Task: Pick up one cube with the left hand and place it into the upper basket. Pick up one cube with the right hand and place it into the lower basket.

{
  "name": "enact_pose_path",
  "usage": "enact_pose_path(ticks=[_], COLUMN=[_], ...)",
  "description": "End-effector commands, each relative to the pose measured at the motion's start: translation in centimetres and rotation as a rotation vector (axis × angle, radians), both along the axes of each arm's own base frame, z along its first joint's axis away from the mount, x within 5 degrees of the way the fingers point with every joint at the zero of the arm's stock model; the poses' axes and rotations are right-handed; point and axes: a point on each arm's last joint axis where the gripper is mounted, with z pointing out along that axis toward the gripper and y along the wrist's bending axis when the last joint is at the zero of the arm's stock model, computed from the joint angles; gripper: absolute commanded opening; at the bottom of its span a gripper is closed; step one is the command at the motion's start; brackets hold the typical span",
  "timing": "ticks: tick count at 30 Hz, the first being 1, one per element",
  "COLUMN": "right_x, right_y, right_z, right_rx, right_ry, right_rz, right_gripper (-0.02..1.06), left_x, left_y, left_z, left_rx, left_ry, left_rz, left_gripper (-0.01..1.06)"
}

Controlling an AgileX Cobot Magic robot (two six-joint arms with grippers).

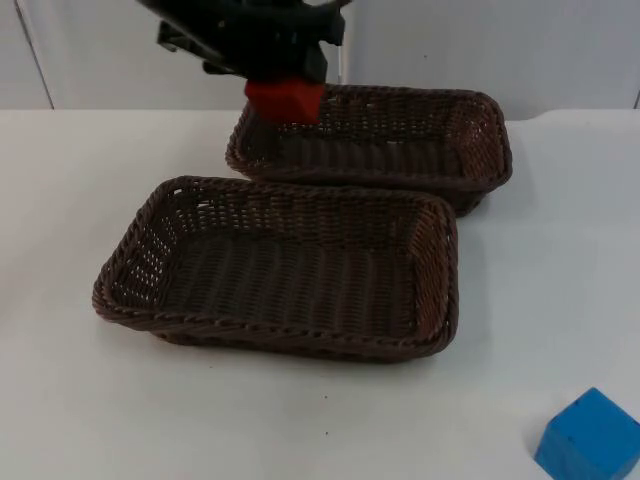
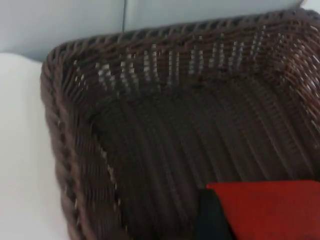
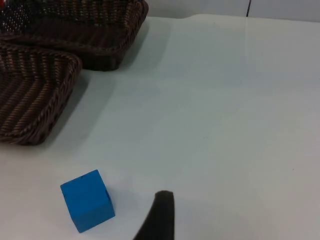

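Observation:
My left gripper [image 1: 285, 92] hangs over the left end of the upper basket [image 1: 480, 125], shut on a red cube [image 1: 284, 100]. In the left wrist view the red cube [image 2: 270, 207] is held high above the woven floor of the upper basket [image 2: 65, 130]. The lower basket [image 1: 130, 270] lies in front of it with nothing inside. A blue cube [image 1: 590, 437] rests on the table at the front right. In the right wrist view the blue cube [image 3: 88, 200] lies beside one black fingertip [image 3: 159, 215] of the right gripper, apart from it.
The two brown wicker baskets stand close together, the upper one [image 3: 107, 42] behind the lower one [image 3: 35, 95]. White table top [image 1: 560, 280] stretches to the right of them, up to the grey partition wall [image 1: 500, 40].

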Motion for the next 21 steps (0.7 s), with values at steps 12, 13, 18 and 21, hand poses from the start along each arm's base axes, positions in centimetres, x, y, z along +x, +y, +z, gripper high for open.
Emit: enact_pose_path(ticks=[12,13,18,21], right_x=[-0.1,-0.1,-0.1,-0.1], right_y=[0.0,0.0,0.0,0.0], right_z=[0.0,0.0,0.0,0.0], right_rx=[-0.01,-0.01,-0.01,-0.01], right_ry=[-0.006,-0.006,-0.006,-0.006], right_rz=[0.002,0.002,0.002,0.002], right_gripper=[0.78,0.78,0.78,0.78], left_x=[5.7,6.1,6.6,6.7], left_y=[-2.6,-2.8,-3.1,-3.1], left_z=[-4.4,-5.0,-6.7,-7.5], left_rx=[-0.055,-0.065,-0.084,-0.083], left_ry=[-0.033,-0.029,-0.004,0.009], left_rz=[-0.004,-0.001,0.012,0.014], left_gripper=[0.0,0.0,0.0,0.0])
